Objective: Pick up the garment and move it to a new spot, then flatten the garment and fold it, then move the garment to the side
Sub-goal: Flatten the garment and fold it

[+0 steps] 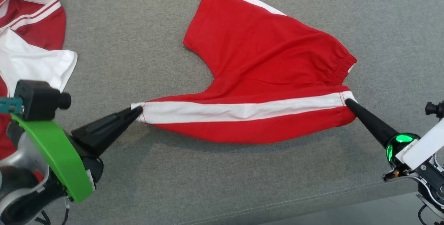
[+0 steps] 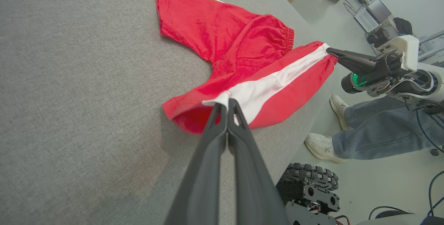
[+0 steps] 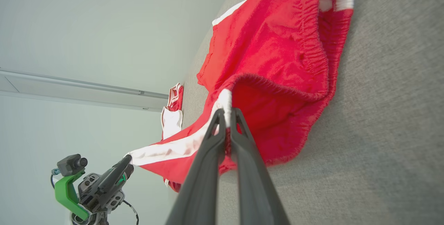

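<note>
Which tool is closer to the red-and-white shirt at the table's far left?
Left. The left tool pinches the shorts at the leg hem, just right of the shirt; the right tool grips their waistband end, farther off.

I see all three pictures bright and evenly lit, without glare. The red shorts with white side stripes (image 1: 263, 61) throw a soft shadow on the grey woven cloth surface (image 1: 208, 186), on their near side. Both wrist views bend at the edges; focus is sharp.
</note>
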